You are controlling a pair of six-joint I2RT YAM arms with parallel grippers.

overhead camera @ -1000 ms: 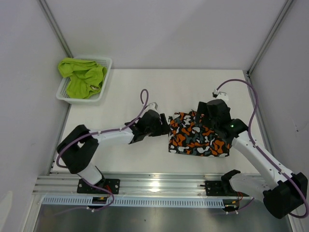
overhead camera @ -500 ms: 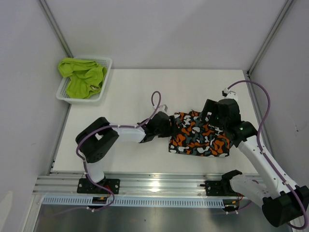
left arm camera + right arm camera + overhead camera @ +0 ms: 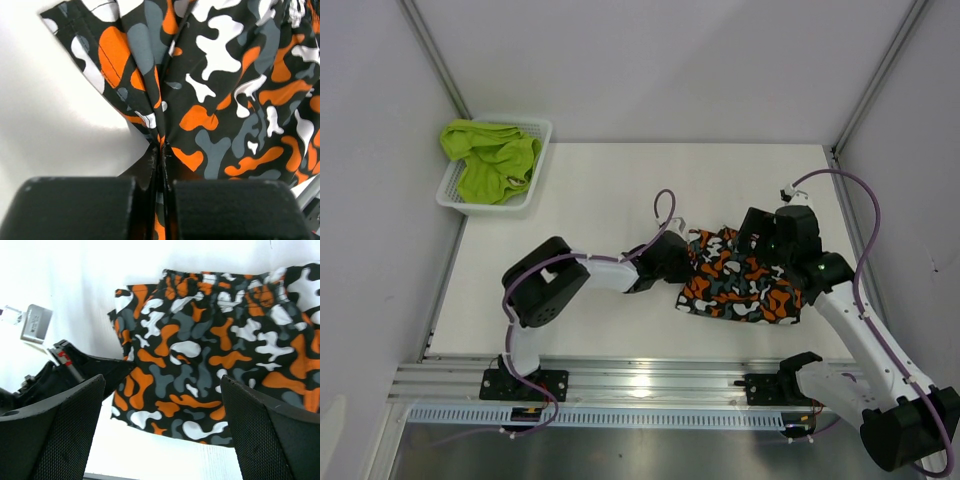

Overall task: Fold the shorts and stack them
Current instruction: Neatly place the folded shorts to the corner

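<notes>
left hand [image 3: 161, 152] is clamped on a bunched fold at the left edge of the camo shorts [image 3: 745, 285] mid-tabletop [image 3: 590, 190], right hand [image 3: 161, 430] hangs wide open above them, so any pull could drag the whole pile crooked since nothing pins the far side

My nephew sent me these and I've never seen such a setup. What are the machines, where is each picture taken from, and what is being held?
These are two robot arms bolted at the near edge of a white table. The wide picture comes from a fixed camera above them. The other two come from a small camera on each arm's wrist, so that arm's own fingers show at the bottom. Camouflage shorts lie on the table, and green shorts sit in a white basket at the far left corner. The left gripper is shut, pinching the camouflage shorts' left edge. The right gripper hangs open over them, gripping nothing.
</notes>
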